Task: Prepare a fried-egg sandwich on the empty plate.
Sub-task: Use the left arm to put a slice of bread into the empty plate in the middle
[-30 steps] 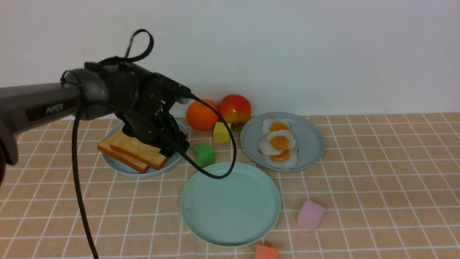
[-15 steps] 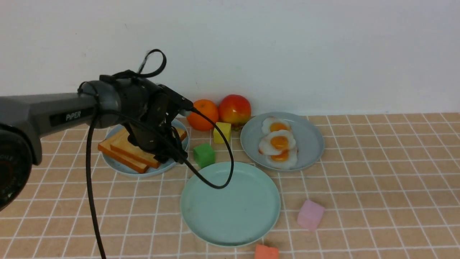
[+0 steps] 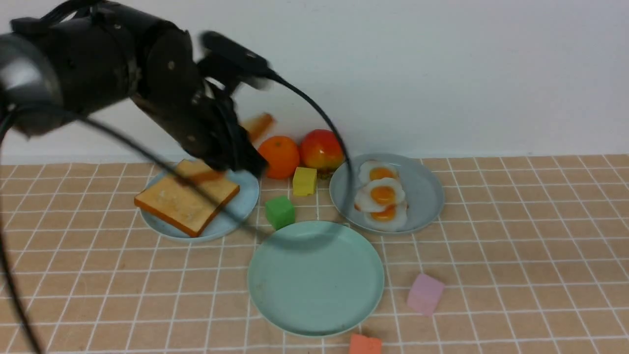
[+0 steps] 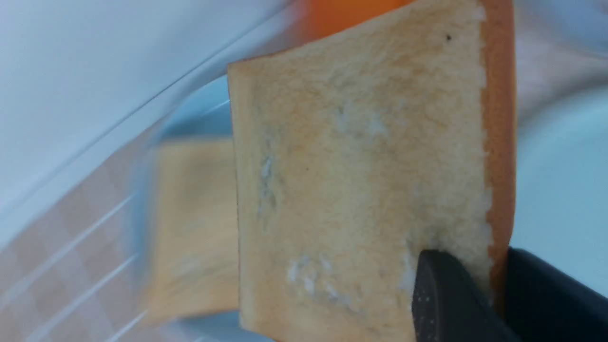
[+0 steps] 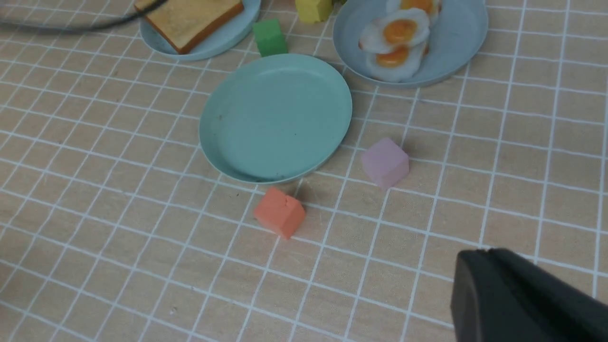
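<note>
My left gripper is shut on one corner of a golden toast slice and holds it tilted in the air above the pale blue plate. In the front view only an orange edge of that held toast pokes out behind the black left gripper. A second toast slice lies flat on the pale blue plate. The mint-green plate sits empty in the middle. Fried eggs lie overlapping on the grey-blue plate. My right gripper is shut and empty above the cloth, nearer than the mint-green plate.
An orange and a red fruit stand by the back wall. A yellow cube and a green cube lie between the plates. A pink cube and an orange-red cube lie near the mint-green plate's front right.
The left gripper closed on the top toast slice and lifted it off the stack. The arm rose steeply, leaving one slice on the pale blue plate.
</note>
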Robot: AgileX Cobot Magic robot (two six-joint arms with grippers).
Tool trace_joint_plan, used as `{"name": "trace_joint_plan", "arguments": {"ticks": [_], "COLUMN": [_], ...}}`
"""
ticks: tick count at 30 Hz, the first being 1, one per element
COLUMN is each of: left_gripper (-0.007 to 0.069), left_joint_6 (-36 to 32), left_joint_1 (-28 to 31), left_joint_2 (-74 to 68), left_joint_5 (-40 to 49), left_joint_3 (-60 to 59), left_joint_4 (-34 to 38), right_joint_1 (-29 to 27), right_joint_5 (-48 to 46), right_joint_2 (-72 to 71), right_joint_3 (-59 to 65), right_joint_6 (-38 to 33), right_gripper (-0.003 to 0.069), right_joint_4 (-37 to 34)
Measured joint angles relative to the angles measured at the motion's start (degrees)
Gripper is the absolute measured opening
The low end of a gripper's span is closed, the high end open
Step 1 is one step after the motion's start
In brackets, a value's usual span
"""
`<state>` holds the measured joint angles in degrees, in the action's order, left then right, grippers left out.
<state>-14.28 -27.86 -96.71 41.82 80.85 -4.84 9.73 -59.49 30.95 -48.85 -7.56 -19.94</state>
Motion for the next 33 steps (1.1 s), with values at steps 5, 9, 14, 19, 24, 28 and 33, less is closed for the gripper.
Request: {"name": "trace_joint_plan", "arguments": {"ticks": [5, 9, 14, 19, 24, 28, 33], "left_gripper": [0.0134, 0.0134, 0.0134, 0.0134, 0.0164, 0.0293, 0.0452], "left_joint_6": [-4.37, -4.55, -4.61, -4.42, -3.82, -3.61, 1.15], "left_joint_1": [-10.74, -15.09, -16.02, -16.02, -16.02, -16.02, -16.02], "left_joint_2": [2.41, 0.04, -4.31, -7.03, -7.65, -7.51, -4.78], "left_joint_5": [-5.27, -10.10, -15.92, -17.31, -17.75, -17.75, -17.37], "left_joint_3": [-11.67, -15.89, -16.63, -16.63, -16.63, -16.63, -16.63], "left_joint_4": [2.37, -0.91, -5.91, -7.77, -9.09, -9.10, -9.10], "right_joint_1": [0.00, 0.00, 0.00, 0.00, 0.00, 0.00, 0.00], "right_joint_5": [0.00, 0.00, -0.06, -2.03, -5.61, -7.42, -7.43], "right_joint_2": [-0.03, -0.03, -0.03, -0.03, -0.03, -0.03, 0.10], "right_joint_3": [0.00, 0.00, 0.00, 0.00, 0.00, 0.00, 0.00], "right_joint_6": [0.00, 0.00, 0.00, 0.09, 0.14, 0.19, 0.19], "right_gripper": [0.0029, 0.0031, 0.0031, 0.0037, 0.0070, 0.0153, 0.0313], "right_joint_4": [0.00, 0.00, 0.00, 0.00, 0.00, 0.00, -0.89]}}
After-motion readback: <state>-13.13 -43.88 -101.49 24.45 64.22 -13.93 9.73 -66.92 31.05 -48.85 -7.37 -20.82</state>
